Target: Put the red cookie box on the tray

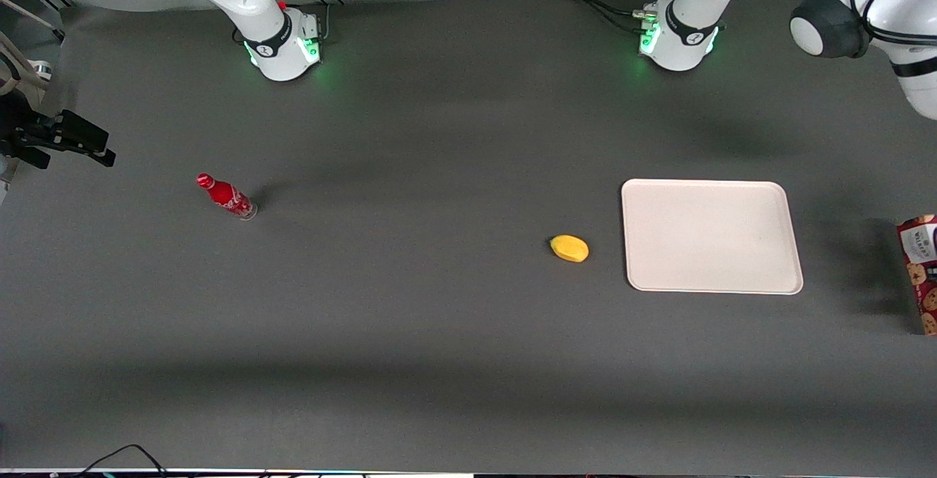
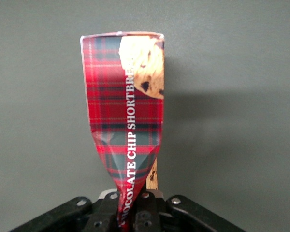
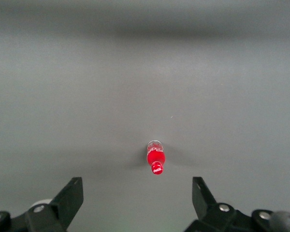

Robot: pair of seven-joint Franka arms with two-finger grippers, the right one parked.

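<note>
The small yellow lemon-shaped fruit (image 1: pixel 569 248) lies just beside the edge of the large flat cream-white rectangular tray (image 1: pixel 790 244) that faces the parked arm's end of the dark grey table (image 1: pixel 439 361). Starting from the parked arm's end, a little red bottle (image 1: pixel 226 196) stands alone; then come the fruit and the tray, whose surface is bare.

At the working arm's edge of the table the long narrow dark-red tartan cookie box (image 2: pixel 128 121) is partly in the front view — it is off the tray. In the left wrist view the gripper (image 2: pixel 134 212) is clamped tight on one end of the box, pinching the cardboard so that it creases.

The carry looks to be the step in hand. Next the box needs moving over the tray's middle, lowering flat, then release — gently, since the crushed end may twist.
</note>
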